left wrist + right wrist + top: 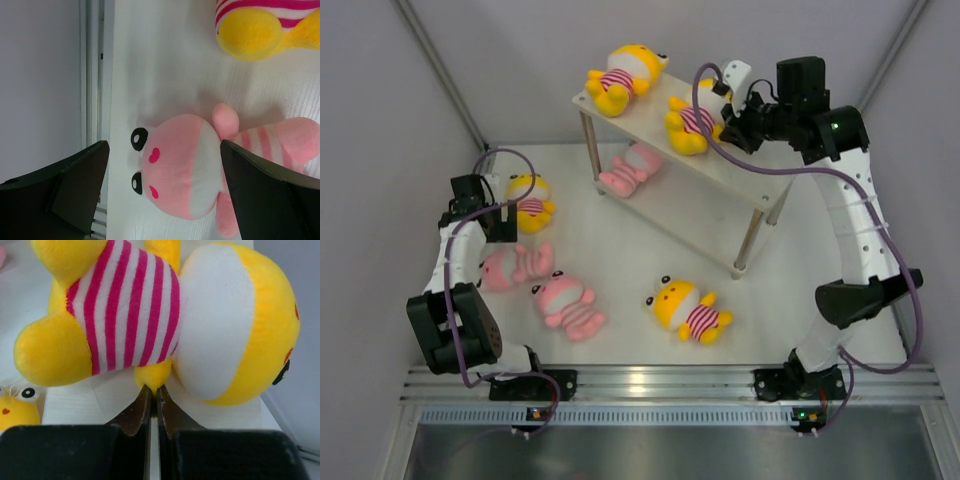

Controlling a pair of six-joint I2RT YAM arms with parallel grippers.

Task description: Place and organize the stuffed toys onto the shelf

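Observation:
The white shelf point(745, 172) stands at the back. Two yellow stuffed toys lie on its top board: one at the far end point(625, 78), one nearer point(688, 122). My right gripper point(730, 125) is shut on a small yellow limb of the nearer toy point(150, 315), which rests on the board point(75, 400); the pinch shows in the right wrist view point(154, 387). A pink toy point(630, 168) lies on the shelf's lower board. My left gripper point(498, 225) is open, its fingers either side of a pink toy's head point(180, 165) without touching it.
On the table lie a yellow toy point(530, 200) by the left arm, a pink toy point(510, 268), another pink toy point(570, 303) and a yellow toy point(685, 308) near the front. Grey walls close in on both sides; a metal rail point(650, 380) runs along the near edge.

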